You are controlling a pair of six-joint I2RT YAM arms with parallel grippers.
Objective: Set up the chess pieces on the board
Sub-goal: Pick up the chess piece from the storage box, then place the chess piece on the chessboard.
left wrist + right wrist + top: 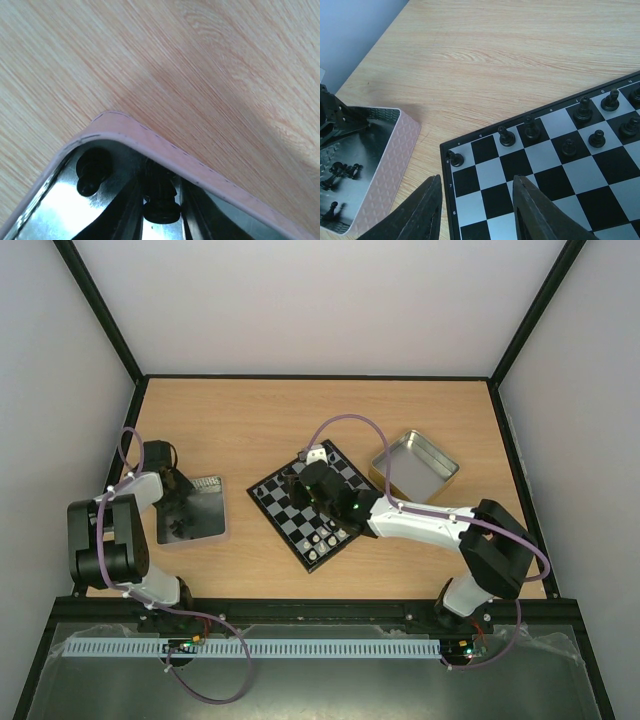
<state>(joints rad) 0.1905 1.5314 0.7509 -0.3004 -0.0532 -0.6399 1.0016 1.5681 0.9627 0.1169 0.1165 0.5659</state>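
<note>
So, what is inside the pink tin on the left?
The pink tin holds a few black chess pieces, one between the fingers of the left gripper. The gripper covers part of its floor, so the full count is hidden.

Bright, even light is coming from overhead. A soft shadow is falling across the table (200, 90). The tin (165, 147) floor is glaring; nearby chess pieces (92, 170) are blurring.

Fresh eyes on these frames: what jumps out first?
The board sits skewed mid-table, black pieces lining one edge, with the right gripper open above its corner. At the left, the left gripper is down in a pink-rimmed tin, fingers flanking a black piece. A second tin looks empty at the right rear.
</note>
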